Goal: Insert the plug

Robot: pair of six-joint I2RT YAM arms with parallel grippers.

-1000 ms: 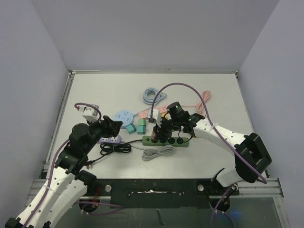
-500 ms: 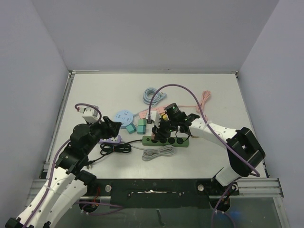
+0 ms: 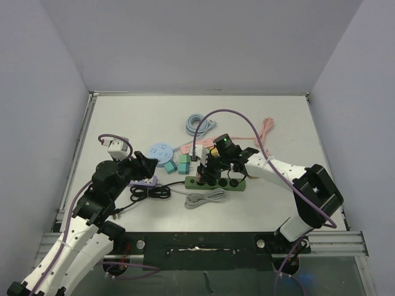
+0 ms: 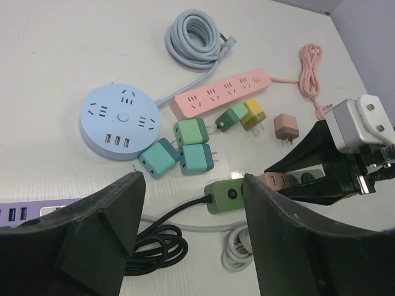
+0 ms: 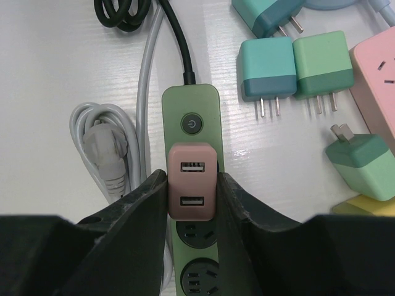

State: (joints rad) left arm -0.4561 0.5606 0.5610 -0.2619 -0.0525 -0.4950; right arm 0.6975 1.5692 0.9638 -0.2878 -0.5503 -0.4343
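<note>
A pink two-port USB plug (image 5: 192,161) stands on the green power strip (image 5: 191,108), over the socket beside the round switch. My right gripper (image 5: 193,180) is shut on the plug's two sides. How deep the prongs sit is hidden. In the top view the right gripper (image 3: 208,169) hangs over the left end of the green strip (image 3: 229,184). My left gripper (image 4: 191,180) is open and holds nothing, raised above the table to the left of the strip (image 4: 225,196). From above, the left gripper (image 3: 147,165) sits near the purple strip.
A round blue hub (image 3: 162,151), teal adapters (image 4: 185,151) and a pink power strip (image 4: 222,94) lie behind the green strip. A coiled black cable (image 4: 154,243), grey cable (image 3: 207,198) and purple strip (image 3: 143,181) lie in front and to the left.
My right arm has drawn slightly to the left with the pink plug, settling over the strip's left end. The left arm has stayed in place.
</note>
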